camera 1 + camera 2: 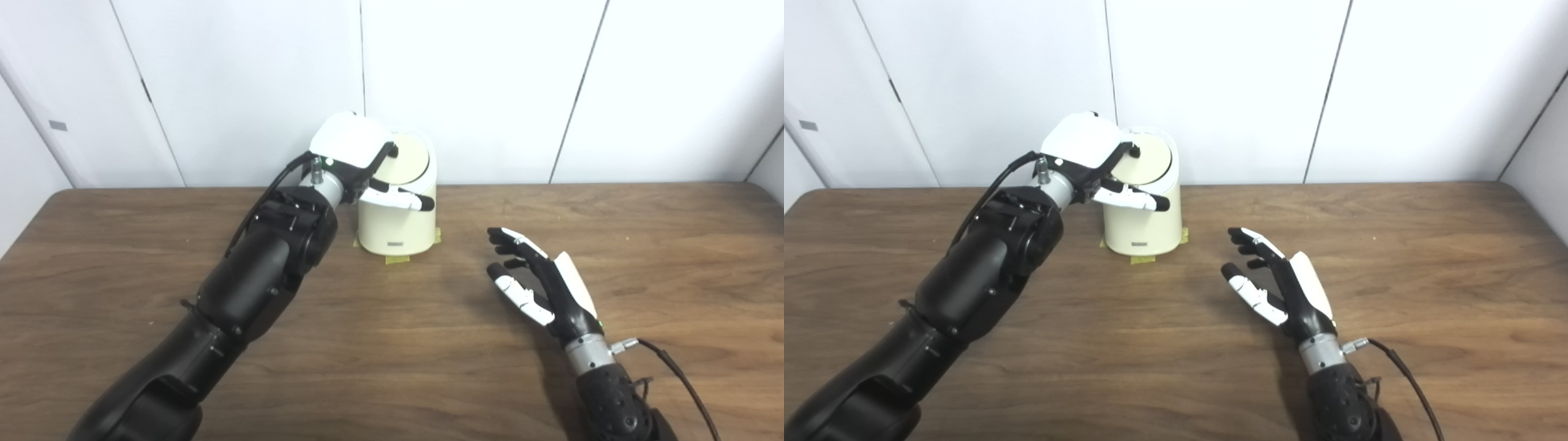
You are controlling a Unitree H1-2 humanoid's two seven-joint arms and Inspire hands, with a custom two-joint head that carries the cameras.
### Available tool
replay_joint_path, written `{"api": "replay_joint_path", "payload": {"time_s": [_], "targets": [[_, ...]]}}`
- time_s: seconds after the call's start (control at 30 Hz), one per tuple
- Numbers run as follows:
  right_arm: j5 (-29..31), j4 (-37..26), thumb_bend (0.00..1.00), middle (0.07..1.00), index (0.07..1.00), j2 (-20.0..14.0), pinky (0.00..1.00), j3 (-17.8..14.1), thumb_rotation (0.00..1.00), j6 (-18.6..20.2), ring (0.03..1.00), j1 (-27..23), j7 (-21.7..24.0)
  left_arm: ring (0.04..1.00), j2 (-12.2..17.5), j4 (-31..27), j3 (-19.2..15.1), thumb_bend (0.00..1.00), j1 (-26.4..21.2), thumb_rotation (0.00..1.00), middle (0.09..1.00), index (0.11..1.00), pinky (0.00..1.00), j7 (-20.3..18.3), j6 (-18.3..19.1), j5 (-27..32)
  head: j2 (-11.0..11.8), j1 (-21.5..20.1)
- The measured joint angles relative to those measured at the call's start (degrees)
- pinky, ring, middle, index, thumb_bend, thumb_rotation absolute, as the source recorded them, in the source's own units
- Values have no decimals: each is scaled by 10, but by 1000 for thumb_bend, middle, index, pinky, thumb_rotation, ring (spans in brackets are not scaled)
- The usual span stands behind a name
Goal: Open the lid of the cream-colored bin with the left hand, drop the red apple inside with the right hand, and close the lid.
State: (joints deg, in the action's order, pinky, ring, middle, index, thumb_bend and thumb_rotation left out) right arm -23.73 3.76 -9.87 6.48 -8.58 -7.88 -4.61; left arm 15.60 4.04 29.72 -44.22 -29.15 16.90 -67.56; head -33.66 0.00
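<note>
The cream-colored bin [398, 226] stands at the back middle of the table, against the wall. Its round lid [411, 160] lies flat in the slanted top, facing me. My left hand [352, 144] is at the lid's upper left edge, with a fingertip touching the lid and the thumb [401, 199] stretched across the bin's front below it. It grips nothing. My right hand [539, 285] is open and empty, palm turned left, low over the table to the right of the bin. No red apple is in view.
Yellow tape pieces [398, 259] mark the bin's foot on the brown wooden table [392, 343]. White wall panels stand right behind the bin. A cable [674, 367] trails from my right wrist.
</note>
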Motion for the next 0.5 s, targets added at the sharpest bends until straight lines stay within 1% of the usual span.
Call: {"api": "replay_joint_path", "payload": {"time_s": [0.07, 0.17, 0.2, 0.3, 0.5], "targets": [[0, 0, 363, 813, 821, 0, 699, 0, 844, 0, 792, 0, 0, 933, 0, -3, 0, 942, 6, 1000, 819, 770, 1000, 3, -7, -3, -1, 1], [-1, 0, 370, 810, 820, 0, 690, 0, 845, 0, 786, 0, 0, 921, 0, -6, 3, 946, 14, 1000, 763, 769, 1000, 17, -19, -13, -1, 0], [-1, 0, 371, 809, 820, 0, 689, 0, 846, 0, 785, 0, 0, 922, 0, -7, 3, 947, 18, 1000, 761, 772, 1000, 22, -20, -19, -1, 0], [0, 0, 361, 813, 820, 1, 699, 0, 826, 0, 792, 0, 0, 931, 1, -11, 8, 947, 22, 1000, 791, 787, 1000, 26, -24, -33, -1, 0], [-2, 0, 374, 818, 825, 1, 703, 1, 849, 1, 796, 0, 0, 924, 2, -23, 9, 947, 33, 1000, 798, 785, 1000, 23, -34, -50, -2, 0]]}}
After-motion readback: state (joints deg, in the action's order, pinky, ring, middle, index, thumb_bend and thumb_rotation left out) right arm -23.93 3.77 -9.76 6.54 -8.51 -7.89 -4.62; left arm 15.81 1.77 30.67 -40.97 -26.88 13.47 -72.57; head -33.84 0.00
